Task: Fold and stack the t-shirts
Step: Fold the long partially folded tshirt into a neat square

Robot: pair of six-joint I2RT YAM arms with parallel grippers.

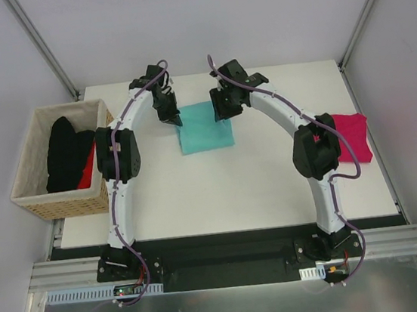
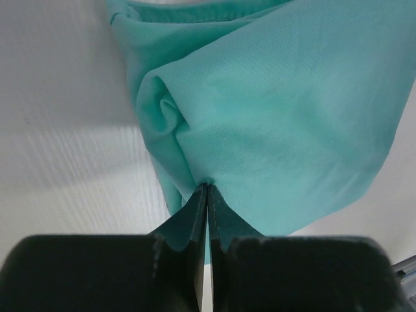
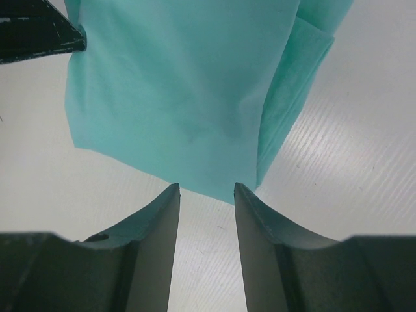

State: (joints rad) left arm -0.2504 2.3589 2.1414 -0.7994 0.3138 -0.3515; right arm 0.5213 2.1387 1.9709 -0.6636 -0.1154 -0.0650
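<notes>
On my overhead view the teal shirt lies folded into a rough square at the far middle of the table, with one gripper at each of its far corners. My left gripper has its jaws pressed together on the shirt. The wrist view shows the two fingers meeting with no gap, a pinch of teal cloth caught at their tips and the fabric bunched into a fold just above them.

My right gripper has its jaws apart by a moderate gap, and I see only bare table between them. The near edge of the shirt lies just beyond the fingertips; I cannot tell whether they touch it.

The pink shirt lies folded at the right edge of the table, partly behind the right arm. The basket sits off the table's left side and holds black shirts in a heap, with a strip of red cloth beside them.
</notes>
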